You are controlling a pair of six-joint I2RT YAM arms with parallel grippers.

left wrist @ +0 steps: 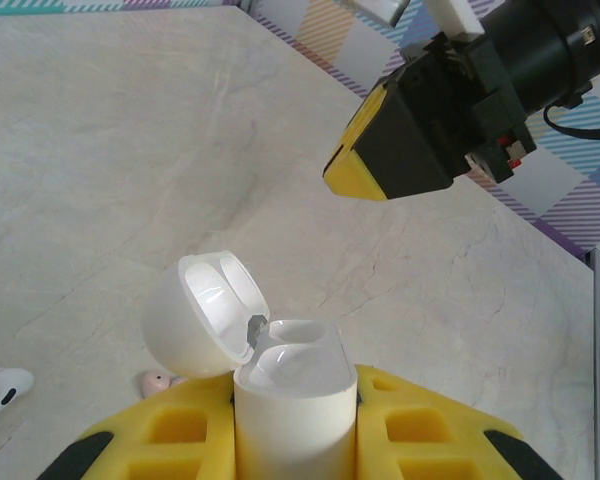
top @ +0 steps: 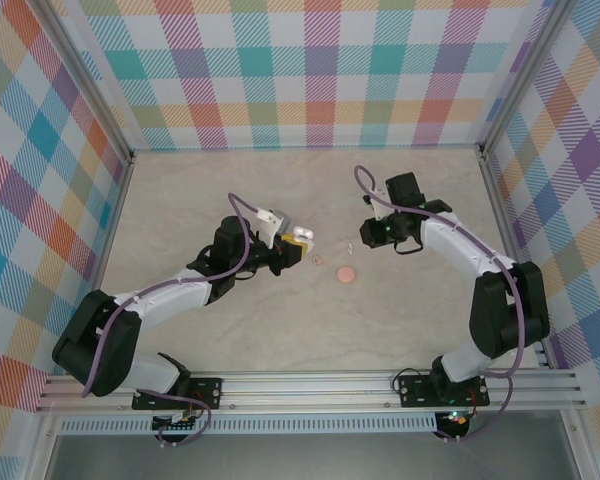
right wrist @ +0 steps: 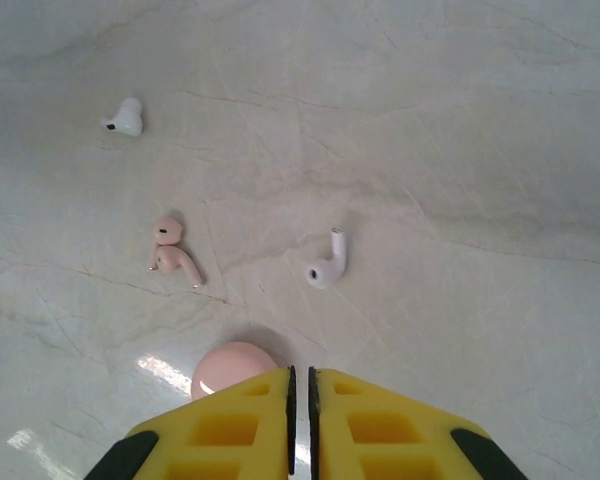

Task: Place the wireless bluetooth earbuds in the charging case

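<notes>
Earbuds [right wrist: 327, 265], 2 of them, lie loose on the table [right wrist: 480, 150] while my left gripper [left wrist: 295, 445] clamps the charging case [left wrist: 295, 390] lid-open and my right gripper [right wrist: 302, 378] is closed empty, so I risk pinching the pinkish lookalike [right wrist: 170, 250] or flicking a glossy bud away.

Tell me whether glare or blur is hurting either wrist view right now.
Right wrist view: sharp; the nearer small glossy white plastic earbud and the farther one read clearly; one glare patch sits on the pale marbled tabletop beside the flat salmon-pink round disc. Left wrist view: highlights wash out the wells of the glossy white open-lidded charging case in the left claw.
</notes>
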